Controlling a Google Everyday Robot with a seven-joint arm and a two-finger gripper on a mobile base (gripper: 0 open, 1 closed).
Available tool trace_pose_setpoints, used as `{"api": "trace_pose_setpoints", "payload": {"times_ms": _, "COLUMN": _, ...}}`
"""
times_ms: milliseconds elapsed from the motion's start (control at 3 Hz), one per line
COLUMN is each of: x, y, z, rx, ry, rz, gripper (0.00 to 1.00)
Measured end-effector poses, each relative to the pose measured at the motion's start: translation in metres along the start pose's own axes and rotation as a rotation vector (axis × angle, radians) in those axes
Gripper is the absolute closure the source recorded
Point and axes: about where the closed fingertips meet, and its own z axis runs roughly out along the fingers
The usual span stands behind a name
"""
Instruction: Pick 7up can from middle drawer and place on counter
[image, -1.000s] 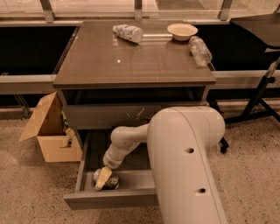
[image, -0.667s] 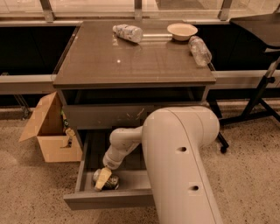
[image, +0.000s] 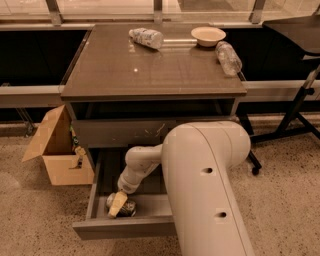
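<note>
The middle drawer (image: 125, 228) is pulled open low at the front of the cabinet. The 7up can (image: 129, 208), small and silvery, lies on its side near the drawer's front left. My gripper (image: 118, 203) reaches down into the drawer and sits right at the can's left end, touching or overlapping it. My large white arm (image: 205, 185) covers the drawer's right half. The counter (image: 150, 65) is the glossy grey-brown top above.
On the counter lie a white-patterned bottle (image: 146, 36), a pale bowl (image: 208, 35) and a clear plastic bottle (image: 229, 57). The scratched drawer front (image: 125, 133) sits above the open drawer. An open cardboard box (image: 57, 150) stands left of the cabinet, a black stand (image: 295, 115) to the right.
My arm's big white link has shifted slightly left across the view. The gripper stays at the can in the drawer; the can has not moved.
</note>
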Motion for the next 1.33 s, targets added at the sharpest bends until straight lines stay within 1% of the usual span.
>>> {"api": "trace_pose_setpoints", "payload": {"times_ms": 333, "x": -0.0015, "y": -0.0007, "z": 0.0020, "rx": -0.003, "ry": -0.007, "rz": -0.006, "gripper": 0.79}}
{"api": "trace_pose_setpoints", "payload": {"times_ms": 667, "x": -0.0027, "y": -0.0022, "z": 0.0026, "rx": -0.008, "ry": -0.023, "rz": -0.008, "gripper": 1.00}}
{"api": "trace_pose_setpoints", "payload": {"times_ms": 1000, "x": 0.0057, "y": -0.0077, "z": 0.0043, "rx": -0.024, "ry": -0.081, "rz": -0.017, "gripper": 1.00}}
{"api": "trace_pose_setpoints", "payload": {"times_ms": 1333, "x": 0.0043, "y": -0.0068, "z": 0.0021, "rx": -0.024, "ry": -0.081, "rz": -0.017, "gripper": 1.00}}
